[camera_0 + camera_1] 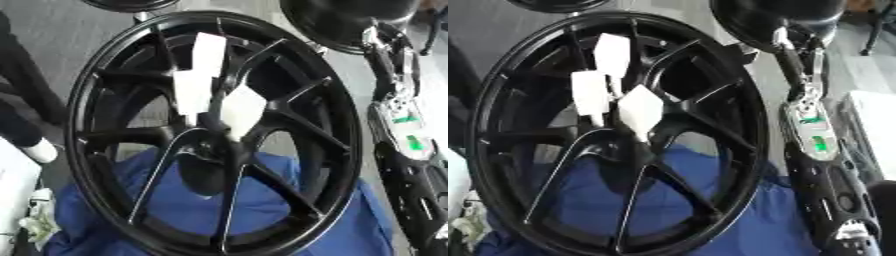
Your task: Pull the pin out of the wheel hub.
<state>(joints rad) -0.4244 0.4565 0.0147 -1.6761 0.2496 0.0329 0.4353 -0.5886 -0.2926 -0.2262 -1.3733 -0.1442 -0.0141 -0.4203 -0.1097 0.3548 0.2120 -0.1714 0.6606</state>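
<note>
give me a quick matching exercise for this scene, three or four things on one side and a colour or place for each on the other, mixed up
Things:
1. wheel
2. tags
3. cloth
4. right arm

Descriptions:
A. white, near the hub
B. blue, behind the lower spokes
C. black, with many spokes
D. along the right edge, green lights on it

Pairs: 1-C, 2-A, 3-B, 4-D
</note>
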